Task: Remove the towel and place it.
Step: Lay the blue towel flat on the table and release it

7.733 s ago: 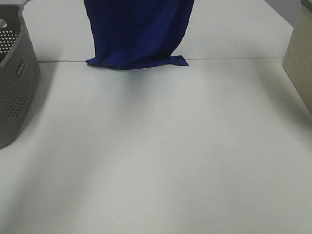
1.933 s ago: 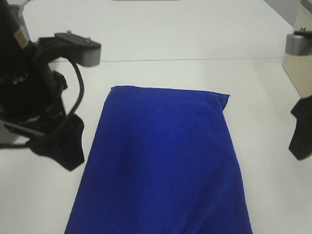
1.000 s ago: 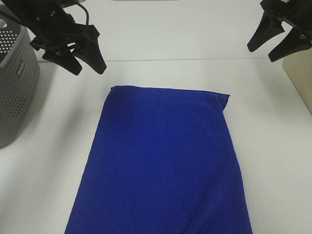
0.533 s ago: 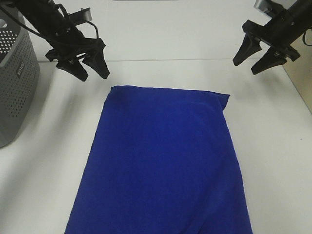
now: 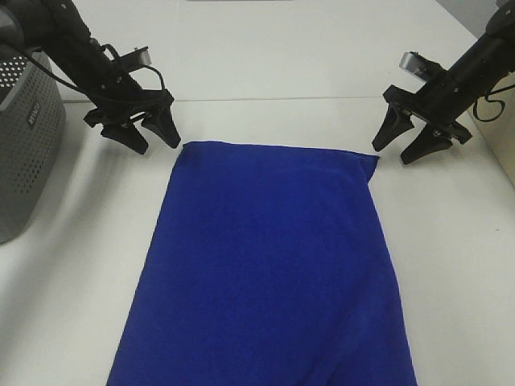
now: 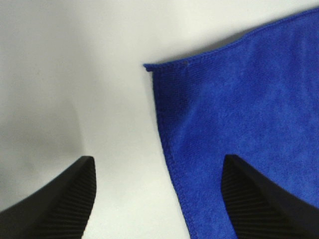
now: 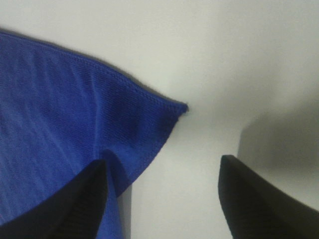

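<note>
My left gripper (image 5: 157, 145) (upper left, overhead view) and right gripper (image 5: 392, 154) (upper right) stand spread and empty, each over a far corner of the towel (image 5: 265, 265), which lies flat on the table (image 5: 451, 265), centre to bottom edge. Only the wrist views resolve its stitched hem; only the overhead shows the basket (image 5: 24, 161) at left.

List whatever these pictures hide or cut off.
Towel: near end runs off the high view's bottom edge; each wrist view shows one corner only.
Basket: cut by the high view's left edge, inside unseen.
Left pincer and right pincer: whether their tips touch the table cannot be told in any view.
</note>
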`<action>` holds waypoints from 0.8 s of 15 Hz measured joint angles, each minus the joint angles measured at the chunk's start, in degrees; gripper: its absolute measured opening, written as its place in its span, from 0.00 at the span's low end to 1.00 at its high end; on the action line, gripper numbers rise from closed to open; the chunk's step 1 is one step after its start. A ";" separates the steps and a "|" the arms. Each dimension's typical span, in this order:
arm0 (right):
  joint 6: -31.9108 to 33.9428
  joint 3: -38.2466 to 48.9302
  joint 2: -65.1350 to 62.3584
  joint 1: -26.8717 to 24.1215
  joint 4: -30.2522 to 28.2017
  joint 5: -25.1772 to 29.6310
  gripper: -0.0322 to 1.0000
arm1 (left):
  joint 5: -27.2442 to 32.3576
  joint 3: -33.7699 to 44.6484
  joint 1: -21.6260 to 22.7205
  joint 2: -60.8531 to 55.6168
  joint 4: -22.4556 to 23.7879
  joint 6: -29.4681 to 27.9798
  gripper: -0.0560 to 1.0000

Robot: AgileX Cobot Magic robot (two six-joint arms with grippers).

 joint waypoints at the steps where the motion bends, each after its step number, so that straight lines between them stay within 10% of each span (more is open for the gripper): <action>1: 0.00 -0.06 0.29 0.00 0.11 0.00 0.67 | 0.06 -0.06 0.00 0.23 -0.11 0.00 0.69; 12: -0.06 -0.29 1.49 0.00 0.92 -0.06 0.66 | 0.23 -0.92 0.00 2.58 -1.55 0.17 0.69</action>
